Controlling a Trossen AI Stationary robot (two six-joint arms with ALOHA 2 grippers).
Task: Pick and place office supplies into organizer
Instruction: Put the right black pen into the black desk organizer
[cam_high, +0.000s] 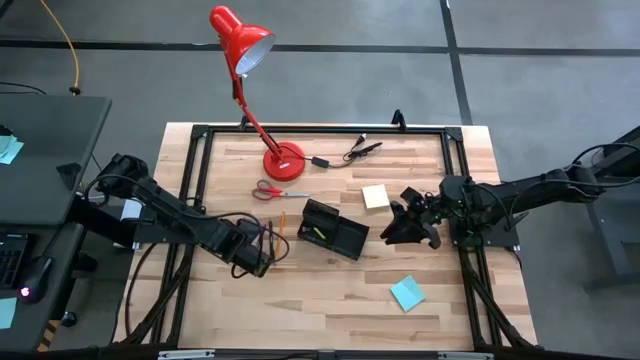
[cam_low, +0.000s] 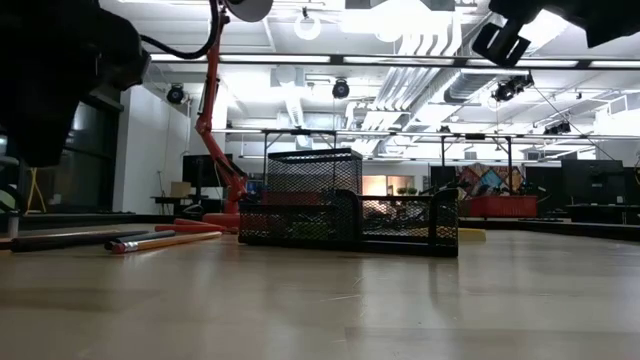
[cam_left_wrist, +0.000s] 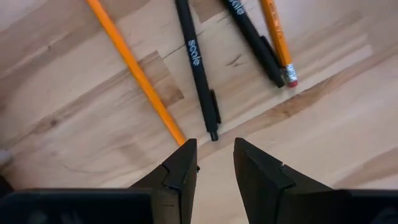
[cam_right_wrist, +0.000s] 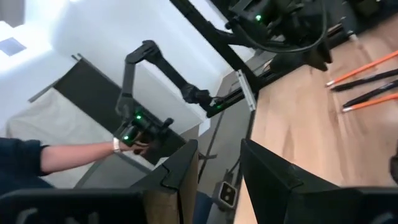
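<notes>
Two orange-yellow pencils (cam_left_wrist: 134, 68) and two dark pens (cam_left_wrist: 199, 68) lie flat on the wood, left of the black organizer (cam_high: 335, 230). My left gripper (cam_left_wrist: 214, 155) hangs open just above their near ends, touching nothing; in the low view it is clear of the table. My right gripper (cam_high: 398, 232) is open in the air, right of the organizer. The red-handled scissors (cam_high: 280, 192) lie beyond the organizer. A pale yellow sticky pad (cam_high: 375, 196) and a teal pad (cam_high: 407, 293) lie flat to its right.
A red desk lamp (cam_high: 283, 160) stands at the table's far side, with a black cable with clips (cam_high: 350, 153) beside it. A black metal frame (cam_high: 195, 170) runs around the tabletop. In the right wrist view a person's hand (cam_right_wrist: 134, 144) shows beyond the table.
</notes>
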